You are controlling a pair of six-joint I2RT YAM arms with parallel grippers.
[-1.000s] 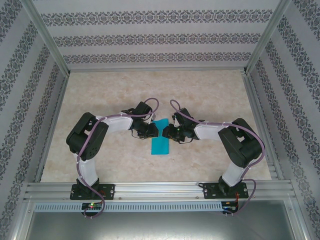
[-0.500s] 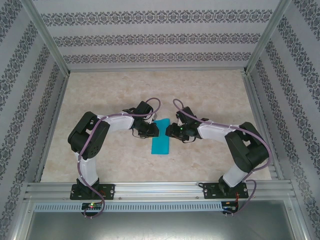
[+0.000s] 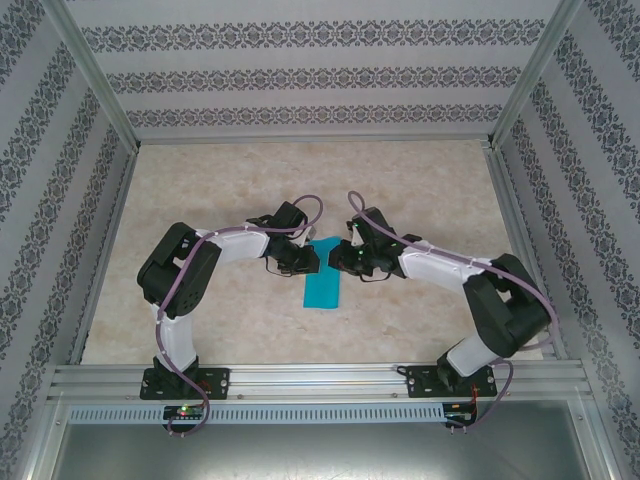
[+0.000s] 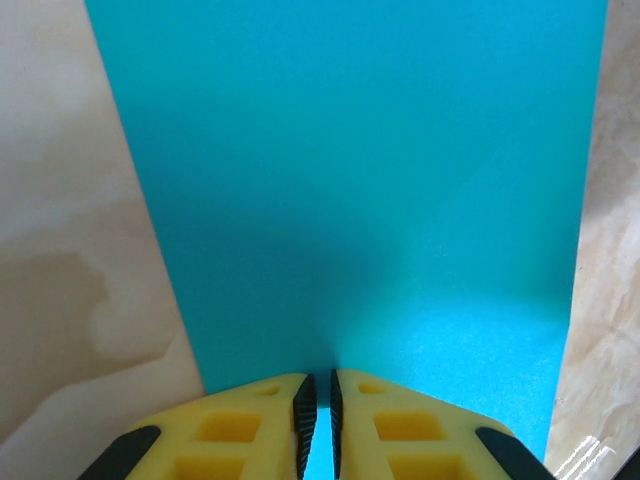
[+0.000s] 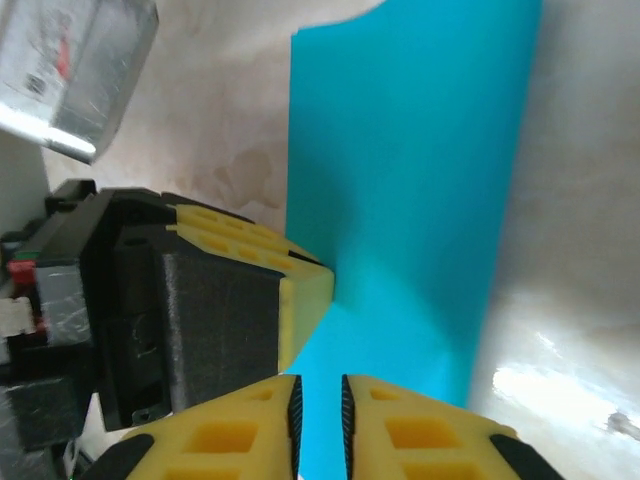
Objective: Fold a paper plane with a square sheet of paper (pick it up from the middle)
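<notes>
Turquoise paper sheet (image 3: 322, 288), one, between two tools: left tool (image 4: 318, 385) tight on it; right tool (image 5: 320, 390), state unclear.

Right claw (image 5: 320, 385), yellow fingers with black pads, at bottom edge, nearly closed with a thin slit; thin turquoise-blue paper sheet (image 5: 420, 180) runs from the slit up to top right. Left claw (image 5: 318, 285), yellow tip on black body, comes from left, tip touching sheet's left edge. Beige marbled bench (image 5: 590, 200) underneath. Blurred silvery block (image 5: 75, 70) top left.
</notes>
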